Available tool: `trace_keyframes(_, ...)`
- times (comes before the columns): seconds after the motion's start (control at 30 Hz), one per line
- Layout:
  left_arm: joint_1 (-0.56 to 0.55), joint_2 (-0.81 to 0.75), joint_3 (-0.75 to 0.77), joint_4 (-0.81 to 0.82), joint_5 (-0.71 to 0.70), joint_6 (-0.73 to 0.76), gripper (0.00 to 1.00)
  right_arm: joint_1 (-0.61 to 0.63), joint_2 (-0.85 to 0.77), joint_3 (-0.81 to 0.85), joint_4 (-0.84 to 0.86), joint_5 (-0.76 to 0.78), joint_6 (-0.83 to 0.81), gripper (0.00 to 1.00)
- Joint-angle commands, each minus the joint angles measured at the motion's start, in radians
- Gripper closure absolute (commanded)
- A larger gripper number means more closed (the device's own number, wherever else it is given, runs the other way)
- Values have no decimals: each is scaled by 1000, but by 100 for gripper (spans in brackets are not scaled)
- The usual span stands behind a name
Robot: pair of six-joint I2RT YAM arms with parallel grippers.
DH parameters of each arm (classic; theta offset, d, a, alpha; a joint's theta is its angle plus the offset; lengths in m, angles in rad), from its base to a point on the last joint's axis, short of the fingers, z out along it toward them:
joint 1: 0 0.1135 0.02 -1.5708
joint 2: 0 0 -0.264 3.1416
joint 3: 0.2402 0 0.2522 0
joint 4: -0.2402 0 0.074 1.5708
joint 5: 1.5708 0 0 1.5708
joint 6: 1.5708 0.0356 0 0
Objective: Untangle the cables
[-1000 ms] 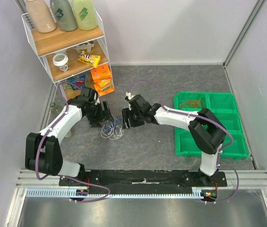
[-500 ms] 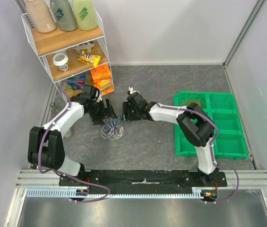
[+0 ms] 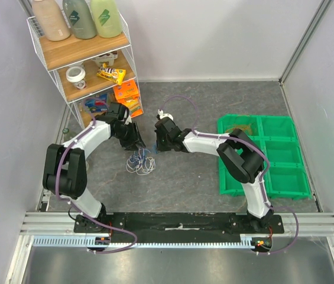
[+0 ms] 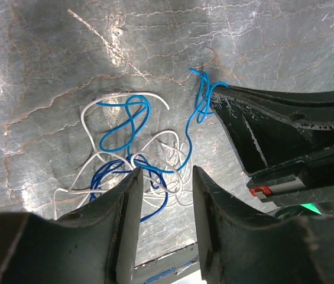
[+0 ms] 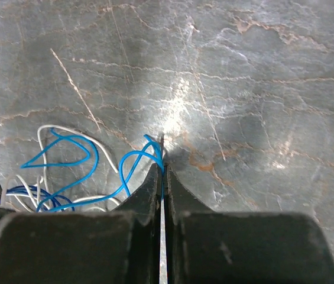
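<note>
Right tool (image 5: 162,168) snapped shut since a second ago and is now clenched on a blue strand (image 5: 132,161). Cables (image 3: 141,163) lie on worktop (image 3: 190,189), well left of green tray (image 3: 221,155). Left tool (image 4: 166,173), likewise left of tray, has jaws apart and holds nothing. Risk: pulling with bundle unpinned drags whole knot tighter.

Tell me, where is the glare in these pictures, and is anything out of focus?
Left wrist view: glare washes the table at upper left; cables sharp, the left gripper's fingers soft. Right wrist view: a bright hotspot just beyond the right gripper, whose near body blurs. Top view: even light, cables tiny.
</note>
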Motion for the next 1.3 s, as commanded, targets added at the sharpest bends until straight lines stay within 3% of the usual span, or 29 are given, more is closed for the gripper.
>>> trace_keyframes(0.0,-3,3,48,13,-38,30,56,7,-131,54,-67,119,-49,100)
trace_keyframes(0.17,-3,65,75,12,-29,42,61,7,-290,40,-142,127,-69,100)
trace_keyframes(0.27,-3,97,88,23,-30,50,89,8,-370,80,-230,157,-75,100)
trace_keyframes(0.37,-5,105,85,10,-56,76,98,10,-444,140,-310,260,-114,100)
trace_keyframes(0.6,-3,13,-16,10,-98,107,98,-24,-556,403,-489,426,-235,100)
trace_keyframes(0.87,-11,-174,-80,0,-20,58,98,-255,-633,479,-662,453,-238,100)
trace_keyframes(1.0,-22,-213,-60,-65,-39,36,98,-401,-668,445,-904,567,-209,100)
trace_keyframes(1.1,-34,-246,-44,-103,-67,33,98,-494,-749,298,-992,668,-215,100)
trace_keyframes(1.27,-48,-297,41,-172,-93,30,98,-674,-849,94,-1006,581,-197,100)
